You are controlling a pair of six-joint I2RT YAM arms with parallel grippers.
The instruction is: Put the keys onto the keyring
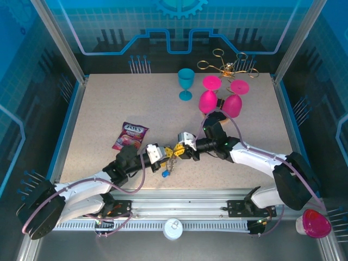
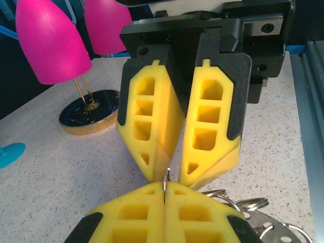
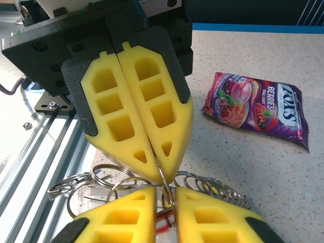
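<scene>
Two robot arms meet tip to tip over the near middle of the speckled worktop (image 1: 109, 103). The left hand (image 1: 167, 153) is clenched, its yellow fingers (image 2: 136, 212) pressed flat together on a thin silver loop (image 2: 165, 185) that stands up out of the keyring (image 3: 215, 186). The keyring itself is a tangle of silver rings directly beneath the two hands.

The right hand (image 1: 176, 151) faces the left from the right, and its fingertips (image 2: 152, 169) come in on either side of the same loop. A narrow gap shows between its fingers, and whether it is already gripping the wire cannot be told.

In the top view the keys (image 1: 165, 173) sit just near of the hands, one blue head plainly visible at the end of a short chain-like strand. Whether they hang or rest on the surface cannot be told.

A purple sweet packet (image 1: 130, 136) lies flat to the left of the hands. Far right, two pink goblets (image 1: 207, 100) hang upside down from a gold wire rack (image 1: 228, 66) beside a teal goblet.
</scene>
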